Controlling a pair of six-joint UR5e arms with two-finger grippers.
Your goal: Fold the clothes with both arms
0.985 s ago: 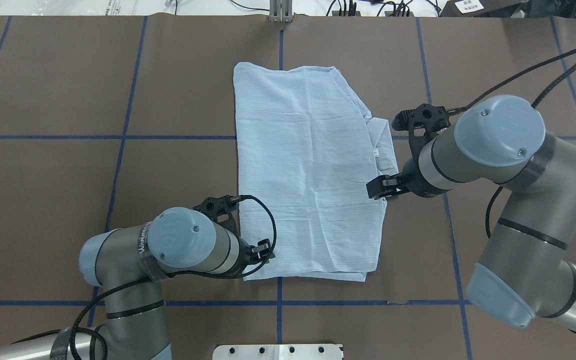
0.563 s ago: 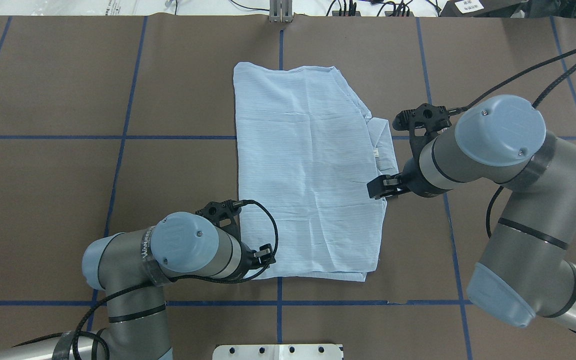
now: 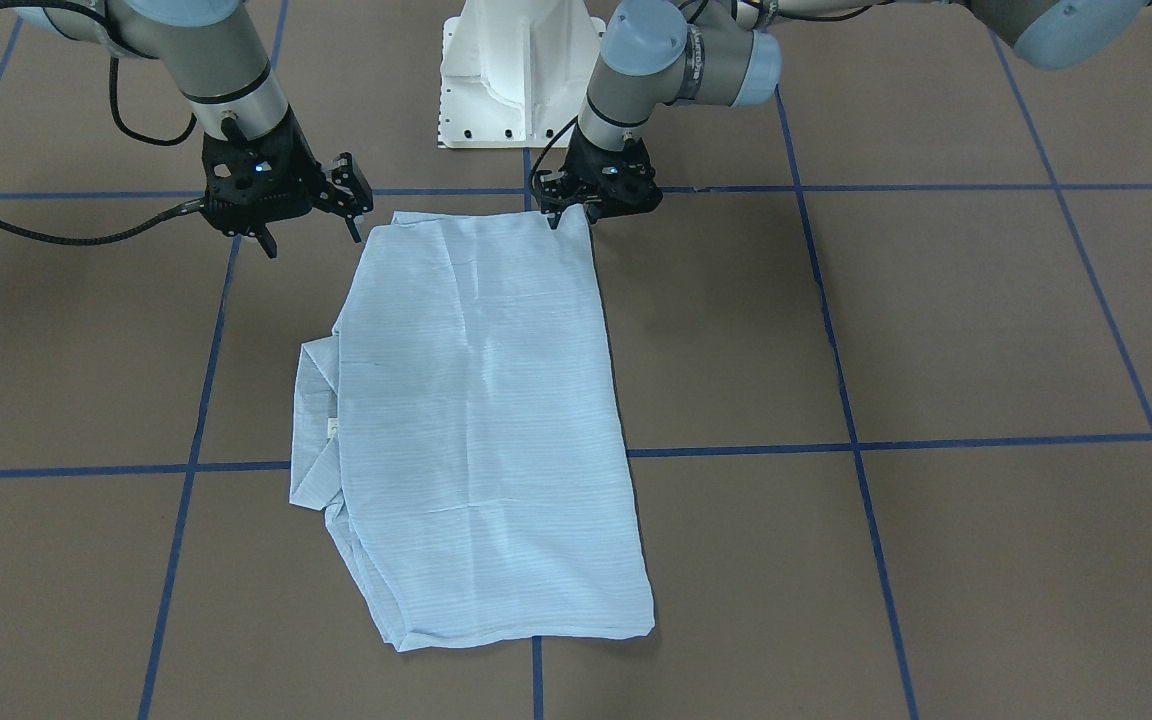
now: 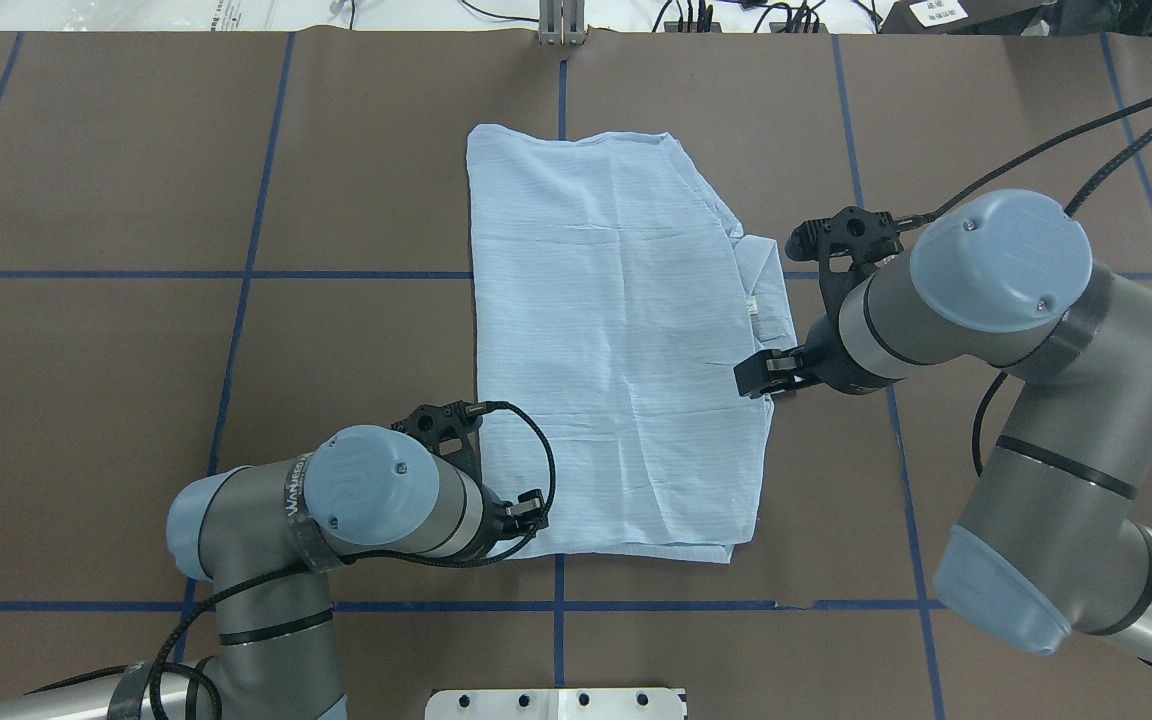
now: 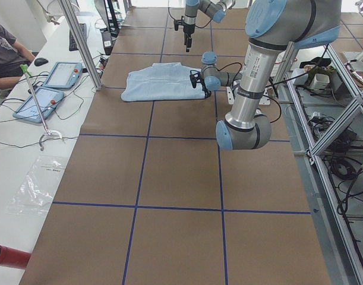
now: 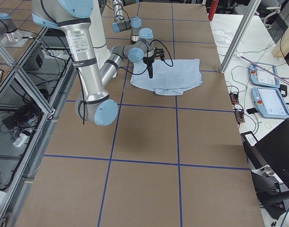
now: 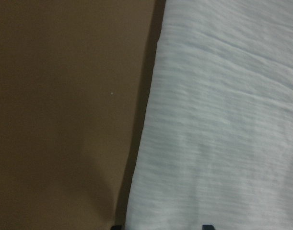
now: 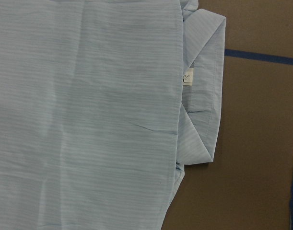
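The pale-blue striped shirt lies folded into a flat rectangle mid-table, also seen in the front view. Its collar and white neck label stick out on the robot's right side. My left gripper is low at the shirt's near corner on the robot's left. Its fingertips stand apart over the shirt's edge, so it is open. My right gripper is wide open and empty, held above the table beside the shirt's near right corner.
The table is covered in brown paper with blue tape lines. The white pedestal stands at the robot's edge. Tablets and an operator are along the far side.
My left arm has shifted slightly toward the robot's edge of the table, staying at the shirt's corner. The right arm and the shirt have not moved.
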